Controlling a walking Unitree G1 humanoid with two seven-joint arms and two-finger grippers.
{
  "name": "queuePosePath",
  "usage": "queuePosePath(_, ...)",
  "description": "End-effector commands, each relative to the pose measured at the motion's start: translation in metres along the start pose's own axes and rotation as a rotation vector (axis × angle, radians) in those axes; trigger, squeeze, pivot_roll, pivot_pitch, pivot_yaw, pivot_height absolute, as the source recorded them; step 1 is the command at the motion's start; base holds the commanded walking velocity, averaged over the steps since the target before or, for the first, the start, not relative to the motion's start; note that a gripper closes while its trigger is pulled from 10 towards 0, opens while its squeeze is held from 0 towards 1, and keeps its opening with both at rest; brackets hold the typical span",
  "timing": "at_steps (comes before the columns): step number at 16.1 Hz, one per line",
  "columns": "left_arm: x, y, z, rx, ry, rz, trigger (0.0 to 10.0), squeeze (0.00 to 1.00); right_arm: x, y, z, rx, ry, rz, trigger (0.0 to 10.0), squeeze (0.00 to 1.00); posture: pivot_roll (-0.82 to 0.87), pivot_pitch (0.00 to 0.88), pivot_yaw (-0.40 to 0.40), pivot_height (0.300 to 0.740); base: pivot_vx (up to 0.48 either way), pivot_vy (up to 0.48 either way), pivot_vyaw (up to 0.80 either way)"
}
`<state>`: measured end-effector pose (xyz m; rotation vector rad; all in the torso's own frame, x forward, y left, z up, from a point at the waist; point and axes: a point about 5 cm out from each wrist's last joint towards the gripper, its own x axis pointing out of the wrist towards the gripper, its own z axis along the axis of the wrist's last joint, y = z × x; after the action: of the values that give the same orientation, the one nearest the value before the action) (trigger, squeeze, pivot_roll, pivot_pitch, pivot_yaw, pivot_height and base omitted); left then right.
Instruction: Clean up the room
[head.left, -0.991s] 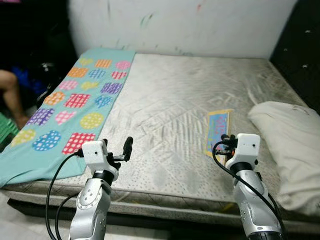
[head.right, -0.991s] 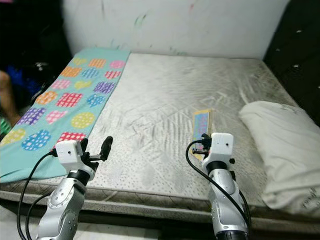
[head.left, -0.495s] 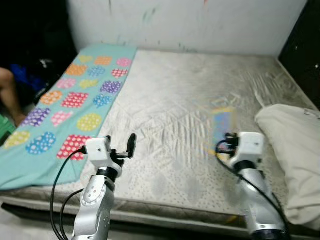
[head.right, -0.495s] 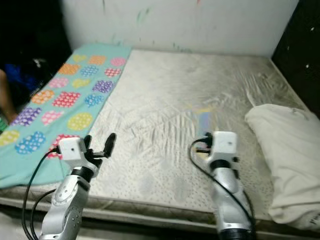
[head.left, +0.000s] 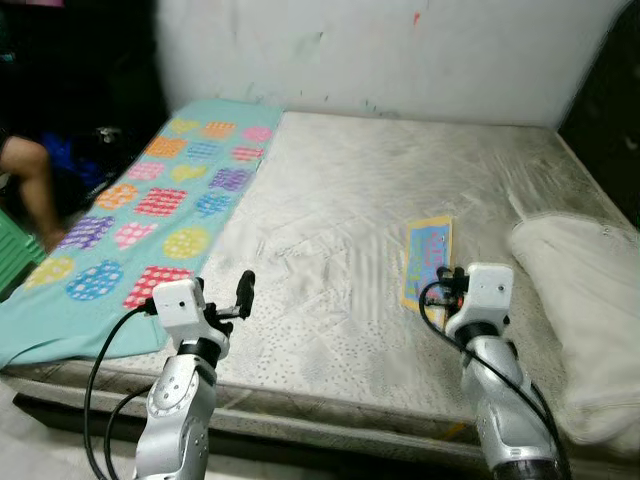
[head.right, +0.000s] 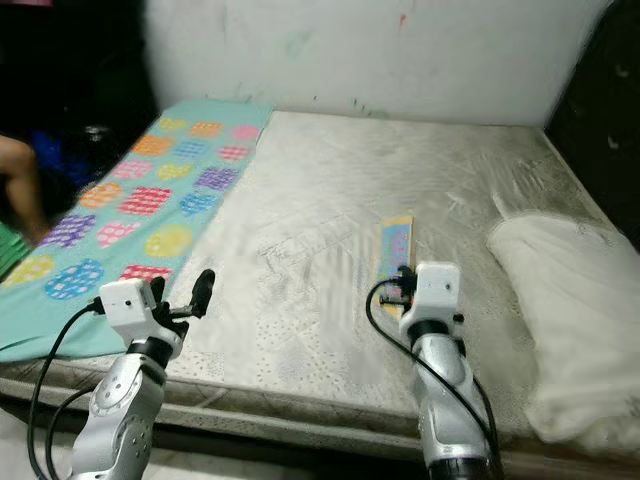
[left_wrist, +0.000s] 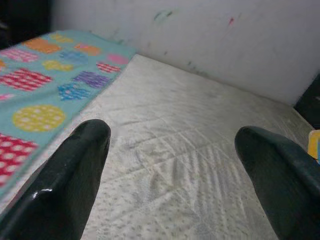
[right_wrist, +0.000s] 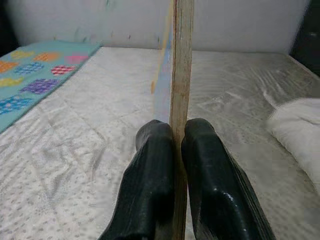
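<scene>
Right gripper (right_wrist: 173, 150) has its two black fingers (right_wrist: 150, 170) pinched tight on the near edge of a thin wooden sign board, the board standing edge-on between them in the right wrist view; in the head views the board stretches away from the gripper just over the bare grey mattress (head.left: 340, 200), right of centre. Left gripper (left_wrist: 175, 165) is held over the mattress's near left part with fingers spread wide and nothing between them. A teal patchwork blanket (head.left: 150, 215) covers the mattress's left side, a white pillow (head.left: 585, 300) lies at its right edge, and a person's leg (head.left: 35, 185) shows at far left.
</scene>
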<state>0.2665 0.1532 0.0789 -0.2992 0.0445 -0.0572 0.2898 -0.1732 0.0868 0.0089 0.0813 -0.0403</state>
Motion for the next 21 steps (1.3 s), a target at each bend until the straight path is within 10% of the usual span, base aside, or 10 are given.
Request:
queuePosePath(1, 0.0012, -0.0025, 0.0002, -0.006, 0.004, -0.007, 10.0, 0.00, 0.0023, -0.0038, 0.0088, -0.007, -0.040, -0.015, 10.0, 0.00, -0.14, 0.000, 0.001, 0.740, 0.000, 0.000, -0.80)
queuePosePath(21, 0.0030, -0.0040, 0.0012, -0.006, 0.001, -0.012, 10.0, 0.00, 0.0059, -0.0042, 0.0100, -0.016, -0.046, -0.007, 10.0, 0.00, -0.14, 0.000, -0.004, 0.740, 0.000, -0.025, -0.23)
